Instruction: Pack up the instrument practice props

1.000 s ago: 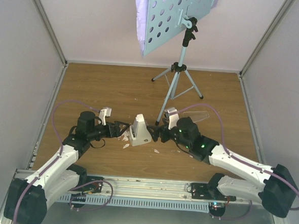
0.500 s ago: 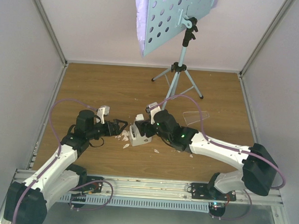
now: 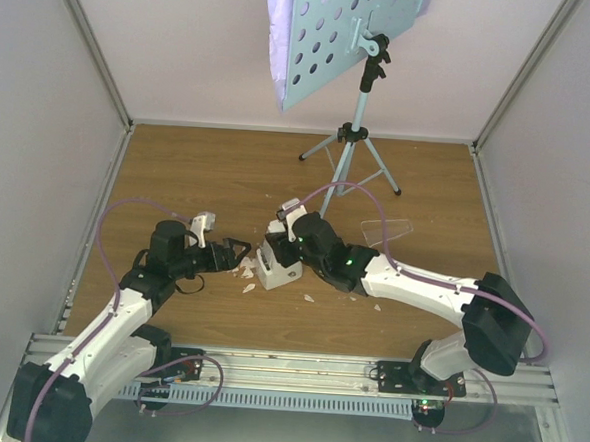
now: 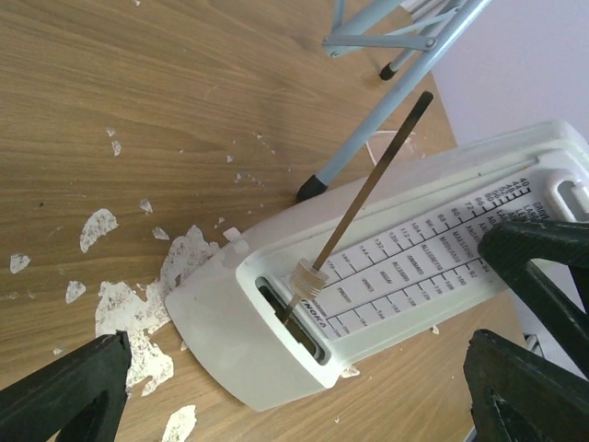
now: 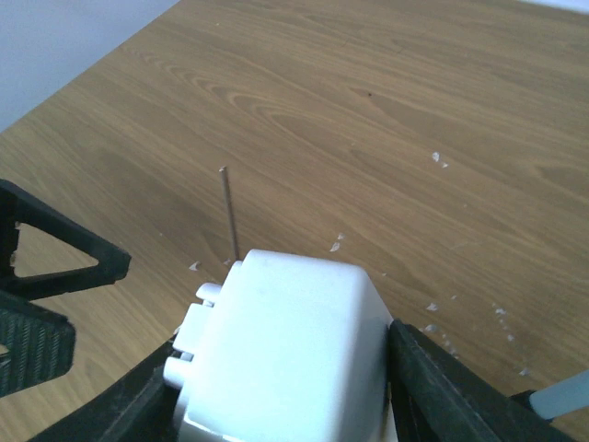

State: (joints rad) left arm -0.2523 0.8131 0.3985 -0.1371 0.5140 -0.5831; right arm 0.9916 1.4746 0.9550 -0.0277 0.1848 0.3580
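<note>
The small white metronome (image 3: 278, 263) stands on the wooden table amid white crumbs, its thin pendulum rod (image 4: 368, 198) exposed. My right gripper (image 3: 280, 244) reaches over it from the right, and its black fingers (image 5: 433, 387) press both sides of the metronome (image 5: 285, 350). My left gripper (image 3: 239, 250) is open just left of the metronome (image 4: 386, 285), its jaws wide apart and not touching it. At the back stands the light-blue music stand (image 3: 351, 34) on its tripod legs (image 3: 349, 149), with lilac sheet-music pages (image 3: 277, 40) behind its perforated desk.
White crumbs (image 3: 244, 273) lie scattered around the metronome's base. A clear plastic piece (image 3: 385, 230) lies on the table to the right. One stand foot (image 4: 311, 187) rests close behind the metronome. Pale walls enclose the table on three sides.
My right arm swung left over the metronome and its jaws closed onto the metronome's sides. The left gripper stayed beside it, open.
</note>
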